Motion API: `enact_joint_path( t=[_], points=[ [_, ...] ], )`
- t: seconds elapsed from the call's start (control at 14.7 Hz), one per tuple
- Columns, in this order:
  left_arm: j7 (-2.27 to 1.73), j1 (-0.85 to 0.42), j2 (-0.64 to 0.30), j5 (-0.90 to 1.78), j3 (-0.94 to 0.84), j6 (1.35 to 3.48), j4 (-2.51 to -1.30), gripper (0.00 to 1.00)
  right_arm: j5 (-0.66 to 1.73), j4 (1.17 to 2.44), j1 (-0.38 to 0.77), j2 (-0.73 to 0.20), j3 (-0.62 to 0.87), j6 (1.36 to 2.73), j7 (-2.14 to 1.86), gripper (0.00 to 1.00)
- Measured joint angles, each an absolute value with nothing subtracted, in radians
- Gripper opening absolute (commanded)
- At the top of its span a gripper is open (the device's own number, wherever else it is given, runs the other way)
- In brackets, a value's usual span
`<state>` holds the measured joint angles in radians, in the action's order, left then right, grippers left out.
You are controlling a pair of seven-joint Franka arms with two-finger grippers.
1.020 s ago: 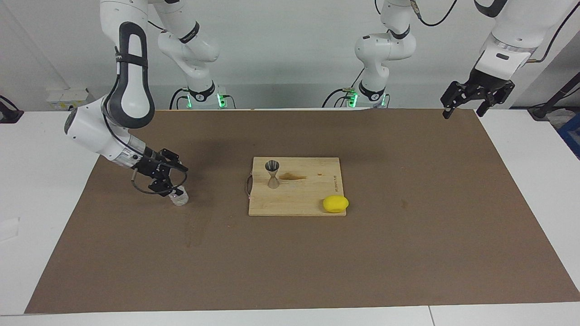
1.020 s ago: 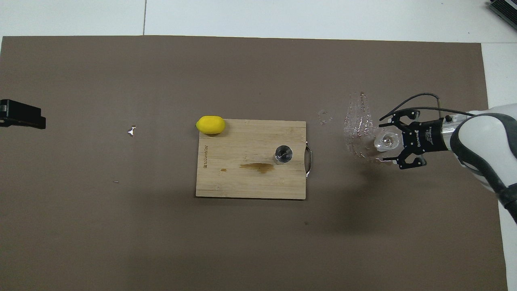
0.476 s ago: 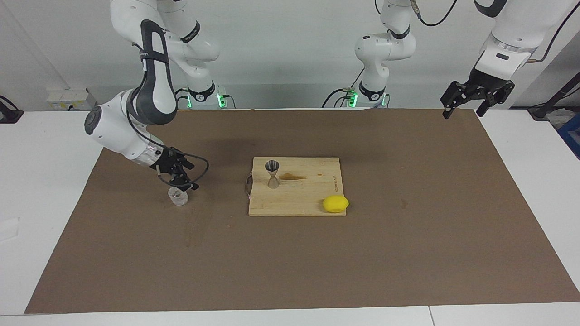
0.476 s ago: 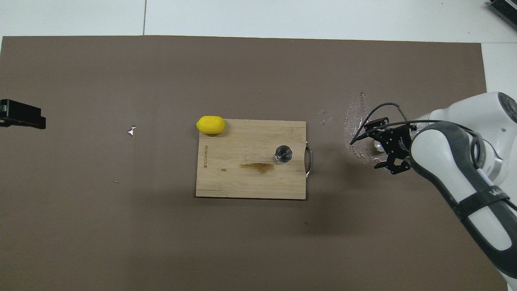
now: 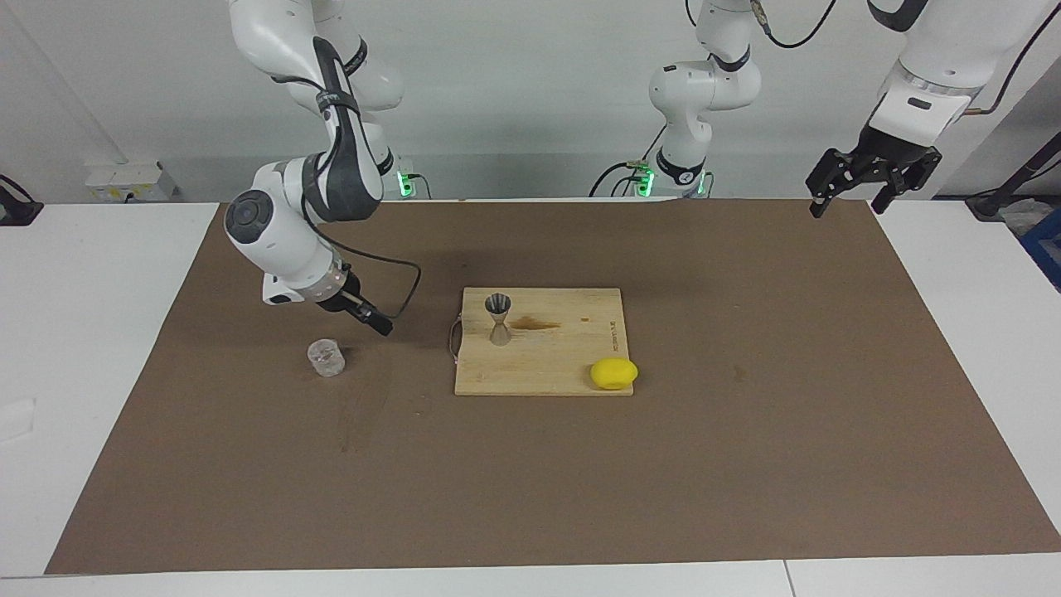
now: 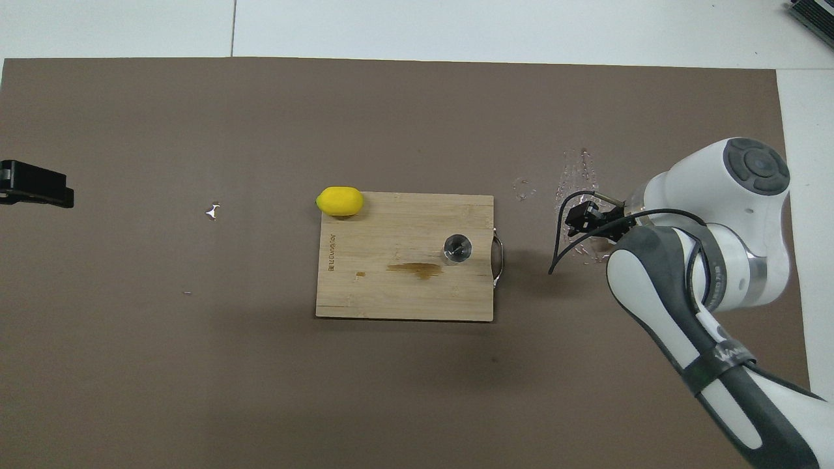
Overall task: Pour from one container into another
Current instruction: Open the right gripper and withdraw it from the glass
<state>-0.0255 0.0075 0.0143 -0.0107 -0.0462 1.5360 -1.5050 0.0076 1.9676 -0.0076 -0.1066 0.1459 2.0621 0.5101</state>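
Note:
The clear glass tumbler (image 5: 325,358) stands upright on the brown mat toward the right arm's end, with nothing holding it. In the overhead view the right arm hides it. The metal jigger (image 5: 498,319) (image 6: 457,248) stands upright on the wooden cutting board (image 5: 564,365) (image 6: 391,293). My right gripper (image 5: 381,327) (image 6: 573,220) is open and empty. It hangs over the mat between the tumbler and the board, apart from both. My left gripper (image 5: 870,184) (image 6: 32,184) waits open and raised over the mat's corner at the left arm's end.
A yellow lemon (image 5: 614,374) (image 6: 339,200) lies at the board's corner farther from the robots. A brown stain (image 5: 535,323) marks the board beside the jigger. Wet streaks (image 6: 576,189) glisten on the mat by the tumbler's spot.
My right gripper has come away from the tumbler, risen and swung toward the board while the arm folded upward. The tumbler stays standing on the mat. The left arm has not moved.

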Motion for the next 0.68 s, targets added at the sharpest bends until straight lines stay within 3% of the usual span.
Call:
enact_joint_path(
  t=[0.48,0.68],
  points=[
    [-0.025,0.007,0.014,-0.011,-0.046,1.536,-1.505,1.0,-0.061,1.654,-0.017,-0.034,0.133,1.752,0.322,1.0],
    [-0.025,0.007,0.014,-0.011,-0.046,1.536,-1.505,1.0,-0.061,1.611,-0.033,-0.019,0.126,1.669,0.288,1.0]
  ],
)
